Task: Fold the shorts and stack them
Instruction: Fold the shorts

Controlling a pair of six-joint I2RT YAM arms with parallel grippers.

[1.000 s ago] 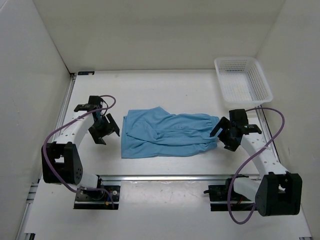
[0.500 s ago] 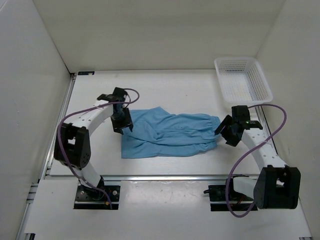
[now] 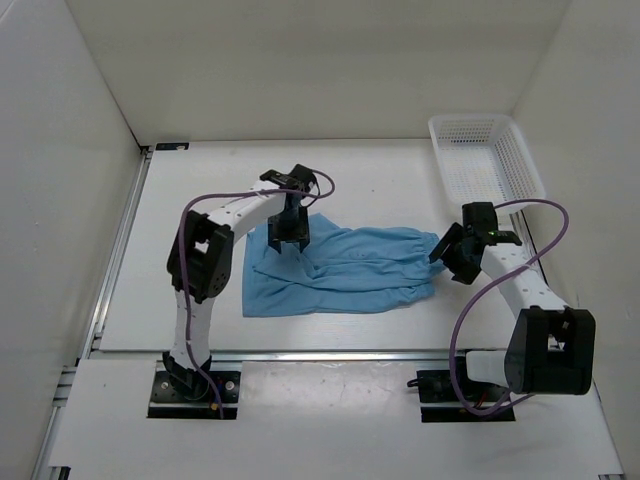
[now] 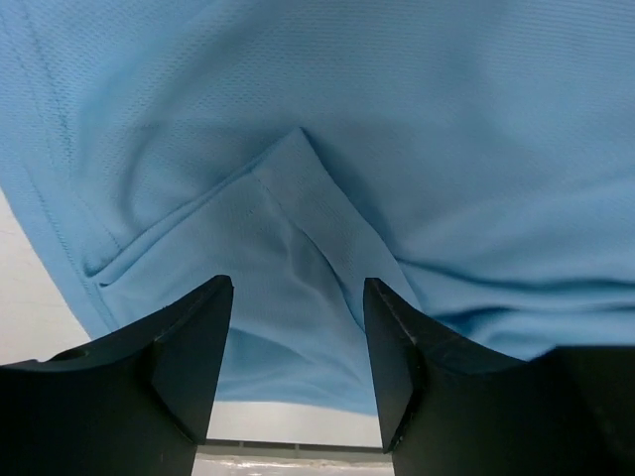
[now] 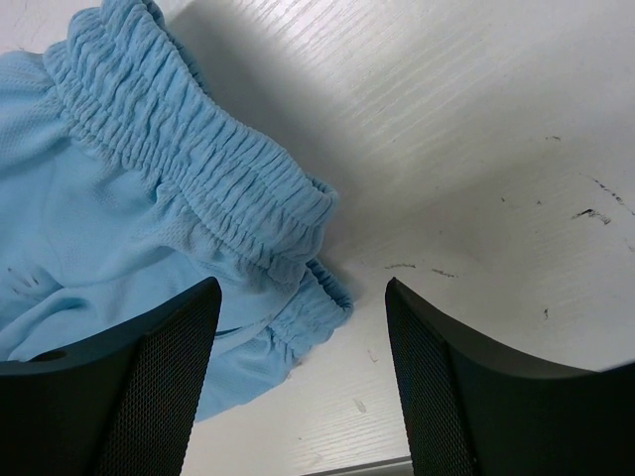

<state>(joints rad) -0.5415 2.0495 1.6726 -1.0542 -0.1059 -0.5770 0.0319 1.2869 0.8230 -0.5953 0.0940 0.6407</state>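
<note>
The light blue shorts (image 3: pixel 340 270) lie spread flat across the middle of the table, leg hems to the left and gathered waistband (image 5: pixel 218 188) to the right. My left gripper (image 3: pixel 290 238) hovers over the far-left part of the shorts. Its jaws are open, and a fold of the shorts (image 4: pixel 397 149) shows in the gap of the left gripper (image 4: pixel 298 357), unclamped. My right gripper (image 3: pixel 442 260) is at the waistband's right end. In the right wrist view the right gripper (image 5: pixel 298 382) is open, with the waistband corner of the shorts (image 5: pixel 99 258) lying between its fingers.
A white mesh basket (image 3: pixel 487 160) stands at the far right corner of the table (image 3: pixel 370 180). White walls close in the left, back and right sides. A metal rail (image 3: pixel 330 355) runs along the near edge.
My left arm swung from the table's left side onto the shorts' far-left part, and its jaws narrowed. My right gripper edged toward the table's far side and narrowed a little.
</note>
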